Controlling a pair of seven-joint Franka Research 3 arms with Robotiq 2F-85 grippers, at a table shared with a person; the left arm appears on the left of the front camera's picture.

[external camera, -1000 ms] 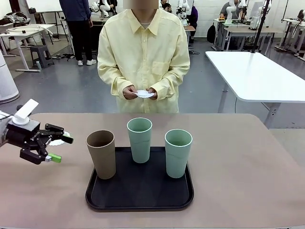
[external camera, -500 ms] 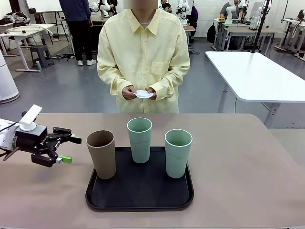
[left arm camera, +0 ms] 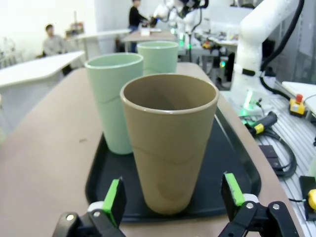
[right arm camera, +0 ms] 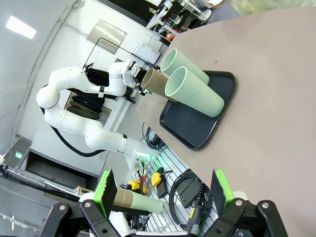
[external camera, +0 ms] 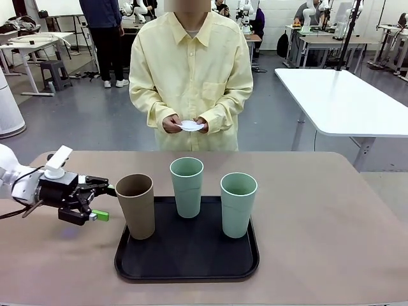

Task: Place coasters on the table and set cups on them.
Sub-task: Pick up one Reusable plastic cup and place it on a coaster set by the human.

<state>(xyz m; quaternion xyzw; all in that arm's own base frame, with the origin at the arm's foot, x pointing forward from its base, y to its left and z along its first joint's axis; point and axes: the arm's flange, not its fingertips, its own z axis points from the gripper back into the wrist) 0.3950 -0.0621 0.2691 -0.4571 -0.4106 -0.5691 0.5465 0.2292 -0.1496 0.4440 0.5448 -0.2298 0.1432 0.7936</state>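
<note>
At the tray's left end, the left end effector, jaws apart, faces the tan cup; next move, as judged: advance, clamp, lift.

Cups in tray, tray on table, left claw left of them

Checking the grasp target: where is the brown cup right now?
Front view: the brown cup stands upright at the tray's left end, left of the middle green cup, with the open left tool just to its left.
</note>
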